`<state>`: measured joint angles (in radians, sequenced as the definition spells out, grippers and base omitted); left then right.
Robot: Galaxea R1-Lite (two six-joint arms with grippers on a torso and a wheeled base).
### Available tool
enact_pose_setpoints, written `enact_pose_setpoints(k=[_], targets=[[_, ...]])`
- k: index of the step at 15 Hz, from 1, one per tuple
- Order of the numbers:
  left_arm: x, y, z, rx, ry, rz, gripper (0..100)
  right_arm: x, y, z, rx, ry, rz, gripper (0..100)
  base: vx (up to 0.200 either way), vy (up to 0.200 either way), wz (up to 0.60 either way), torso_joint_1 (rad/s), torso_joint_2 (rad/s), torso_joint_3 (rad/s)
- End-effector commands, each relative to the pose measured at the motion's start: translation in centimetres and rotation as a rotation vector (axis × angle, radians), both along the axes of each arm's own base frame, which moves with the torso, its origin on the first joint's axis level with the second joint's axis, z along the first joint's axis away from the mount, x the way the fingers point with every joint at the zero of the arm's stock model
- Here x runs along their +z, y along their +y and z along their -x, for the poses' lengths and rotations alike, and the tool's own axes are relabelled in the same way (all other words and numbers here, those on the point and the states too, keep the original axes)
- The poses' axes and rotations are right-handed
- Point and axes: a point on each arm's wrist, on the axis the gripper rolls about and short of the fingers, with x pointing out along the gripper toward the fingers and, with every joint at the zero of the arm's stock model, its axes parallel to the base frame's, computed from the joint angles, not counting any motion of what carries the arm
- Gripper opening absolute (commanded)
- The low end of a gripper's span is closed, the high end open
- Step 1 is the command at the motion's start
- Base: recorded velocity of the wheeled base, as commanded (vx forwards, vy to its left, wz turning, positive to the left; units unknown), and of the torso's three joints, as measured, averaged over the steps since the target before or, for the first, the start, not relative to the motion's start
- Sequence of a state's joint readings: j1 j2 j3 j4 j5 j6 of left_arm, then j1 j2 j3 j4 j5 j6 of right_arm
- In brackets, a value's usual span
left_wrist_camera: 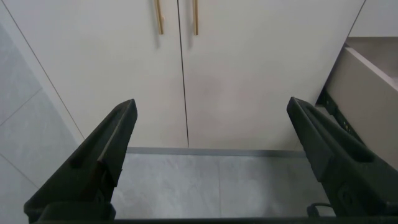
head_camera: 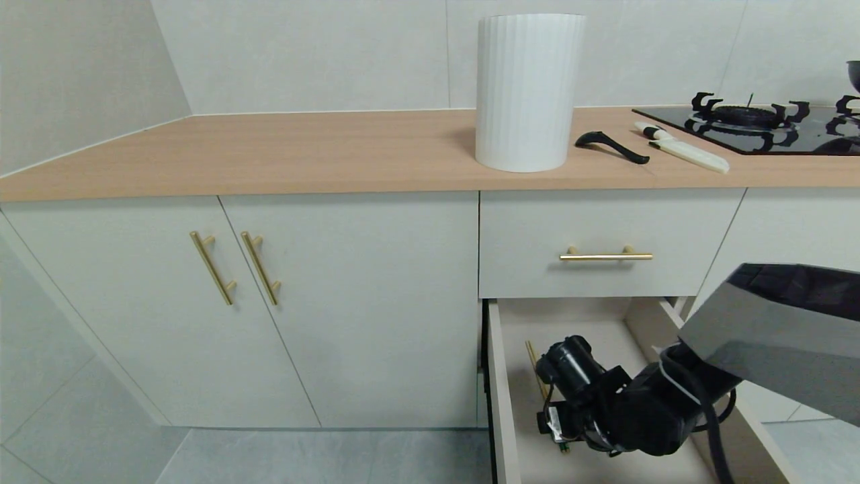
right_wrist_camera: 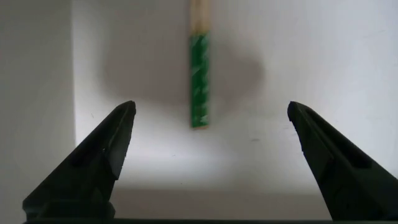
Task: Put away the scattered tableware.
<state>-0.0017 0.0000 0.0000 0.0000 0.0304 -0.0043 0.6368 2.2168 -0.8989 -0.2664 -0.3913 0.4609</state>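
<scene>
The lower drawer (head_camera: 502, 396) stands pulled out, and my right arm (head_camera: 605, 403) reaches down into it. A wooden chopstick with a green end (right_wrist_camera: 199, 81) lies on the drawer floor, also seen beside the wrist as a thin stick (head_camera: 535, 368). My right gripper (right_wrist_camera: 210, 112) hangs open just above it, with the green end between and beyond its fingers, untouched. On the counter lie a black-handled utensil (head_camera: 611, 146) and a white knife (head_camera: 682, 149). My left gripper (left_wrist_camera: 211, 104) is open with nothing in it, low before the cabinet doors (left_wrist_camera: 180, 68).
A tall white ribbed container (head_camera: 526, 91) stands on the wooden counter (head_camera: 269, 151) beside the utensils. A black gas hob (head_camera: 759, 124) sits at the far right. The upper drawer (head_camera: 605, 242) is closed. Grey floor tiles (left_wrist_camera: 205, 186) lie below the cabinets.
</scene>
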Motion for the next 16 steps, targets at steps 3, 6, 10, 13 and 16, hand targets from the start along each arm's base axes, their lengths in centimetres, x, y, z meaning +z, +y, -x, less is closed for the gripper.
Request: enact_pose_setpoints(k=[3,6,10,13,16], targets=[[0.0,0.0,0.0,0.0,0.0,0.0,100,7.7,-2.6,0.8,-0.012,-0.179,-0.058,100,0.0,0.0,0.0,0.0,0.0,0.0],[0.0,0.0,0.0,0.0,0.0,0.0,100,10.6,-5.2,0.1,-0.07,-0.26,-0.083,100,0.0,0.0,0.0,0.0,0.0,0.0],[0.0,0.0,0.0,0.0,0.0,0.0,100,13.5,-7.9,0.1,-0.096,-0.337,-0.074,100,0.0,0.0,0.0,0.0,0.0,0.0],[0.0,0.0,0.0,0.0,0.0,0.0,100,14.3,-8.8,0.2,-0.109,-0.362,-0.069,100,0.0,0.0,0.0,0.0,0.0,0.0],[0.0,0.0,0.0,0.0,0.0,0.0,100,14.7,-8.9,0.3,-0.111,-0.372,-0.072,100,0.0,0.0,0.0,0.012,-0.06,-0.048]])
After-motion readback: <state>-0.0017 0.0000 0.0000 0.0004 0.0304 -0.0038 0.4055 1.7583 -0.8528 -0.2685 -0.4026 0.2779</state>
